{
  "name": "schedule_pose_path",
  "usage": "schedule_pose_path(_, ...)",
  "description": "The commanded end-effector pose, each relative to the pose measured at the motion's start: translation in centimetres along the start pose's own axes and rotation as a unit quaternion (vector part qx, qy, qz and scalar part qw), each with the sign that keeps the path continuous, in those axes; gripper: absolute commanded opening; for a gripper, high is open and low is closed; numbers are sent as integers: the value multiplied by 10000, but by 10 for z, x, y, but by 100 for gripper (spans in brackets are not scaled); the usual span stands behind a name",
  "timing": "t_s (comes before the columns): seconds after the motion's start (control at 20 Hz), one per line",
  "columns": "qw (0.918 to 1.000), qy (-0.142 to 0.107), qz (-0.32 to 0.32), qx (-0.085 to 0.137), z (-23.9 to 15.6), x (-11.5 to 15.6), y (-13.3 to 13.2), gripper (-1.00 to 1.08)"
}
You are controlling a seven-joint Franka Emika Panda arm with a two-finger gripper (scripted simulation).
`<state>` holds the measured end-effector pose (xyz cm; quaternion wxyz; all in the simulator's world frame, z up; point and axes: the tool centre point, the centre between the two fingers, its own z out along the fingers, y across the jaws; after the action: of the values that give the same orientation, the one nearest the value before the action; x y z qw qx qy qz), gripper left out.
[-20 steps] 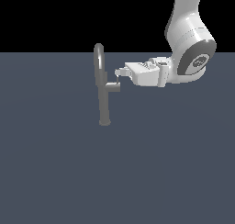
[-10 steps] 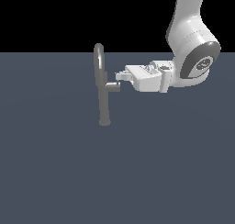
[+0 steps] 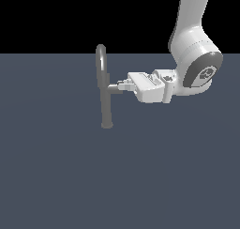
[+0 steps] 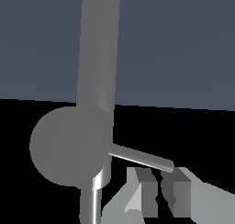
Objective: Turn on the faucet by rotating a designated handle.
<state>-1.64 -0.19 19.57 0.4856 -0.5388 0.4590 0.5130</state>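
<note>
1. The faucet (image 3: 106,89) stood upright on the dark grey tabletop (image 3: 61,176), nearer to the far edge than to the near edge, and a little toward the exterior view's left of the middle.
2. Its flared base rested on the tabletop, and its arched spout at the top reached just above the far edge line in the exterior view.
3. The handle (image 3: 114,87) stuck out sideways from the column, about halfway up, toward the exterior view's right.
4. My end effector (image 3: 123,86) lay horizontal at the height of the handle, coming from the exterior view's right, and its tip was at the outer end of the handle.
5. In the wrist view I saw the round end of the handle (image 4: 69,146) close and large, with the thin lever pin (image 4: 141,157) coming out from it.
6. My fingertips (image 4: 176,193) were just beside the end of the pin, with only a narrow gap between them.
7. I could not tell if they touched the pin, so I could not tell whether my end effector was clenched on something or released.
</note>
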Motion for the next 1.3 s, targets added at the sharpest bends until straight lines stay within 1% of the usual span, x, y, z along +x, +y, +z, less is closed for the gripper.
schedule_pose_path(0.0, 10000, -2, -2, -1, 0, 0, 0, -100)
schedule_pose_path(0.45, 9996, -8, 262, 36, 0, 56, 4, -100)
schedule_pose_path(0.5, 9996, -8, 262, 36, 0, 56, 4, -100)
schedule_pose_path(0.55, 10000, -33, -42, -34, -1, 18, -7, -100)
schedule_pose_path(1.15, 9996, -10, 264, 34, 0, 75, -17, -100)
schedule_pose_path(1.2, 9996, -10, 264, 34, 0, 75, -17, -100)
schedule_pose_path(1.25, 9998, -168, 18, -141, -6, 29, -11, -100)
